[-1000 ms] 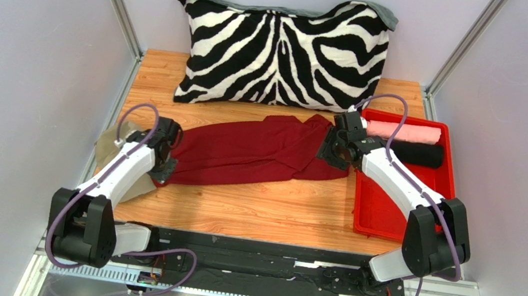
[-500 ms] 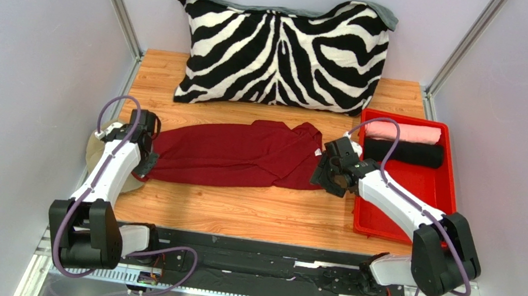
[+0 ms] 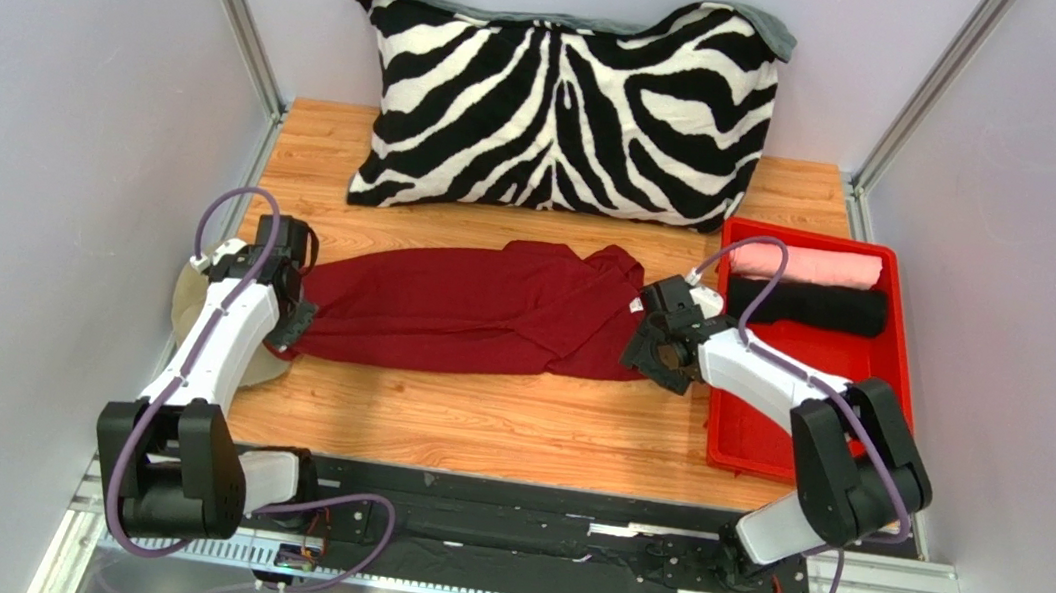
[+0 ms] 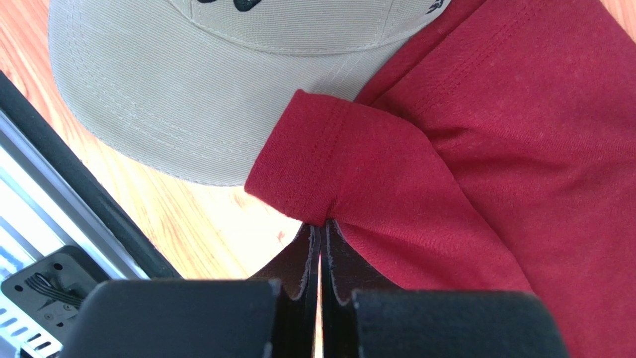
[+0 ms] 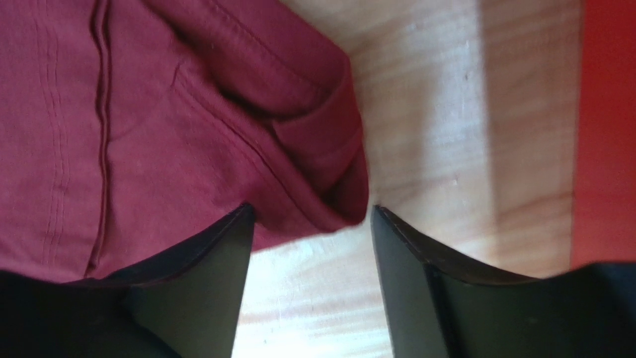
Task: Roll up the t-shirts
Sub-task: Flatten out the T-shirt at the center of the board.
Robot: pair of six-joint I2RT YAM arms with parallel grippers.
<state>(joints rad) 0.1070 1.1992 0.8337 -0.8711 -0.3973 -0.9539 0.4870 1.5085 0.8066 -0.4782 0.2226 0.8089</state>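
The maroon t-shirt (image 3: 472, 308) lies stretched left to right across the wooden table, its small white neck label (image 3: 635, 305) at the right end. My left gripper (image 3: 290, 316) is shut, pinching the shirt's left hem edge (image 4: 313, 168). My right gripper (image 3: 648, 357) is open, its jaws straddling the shirt's folded right corner (image 5: 328, 186) on the table. A rolled pink t-shirt (image 3: 805, 264) and a rolled black t-shirt (image 3: 806, 305) lie in the red tray (image 3: 839, 403).
A zebra-striped pillow (image 3: 566, 97) leans at the back. A beige cap (image 3: 205, 325) lies under my left arm at the table's left edge; it also shows in the left wrist view (image 4: 201, 82). Grey walls close in both sides.
The shirt was pulled left and its right end toward the front, now lying straighter. My left gripper moved left and back; my right gripper came forward and down over the shirt's right corner and stands open.
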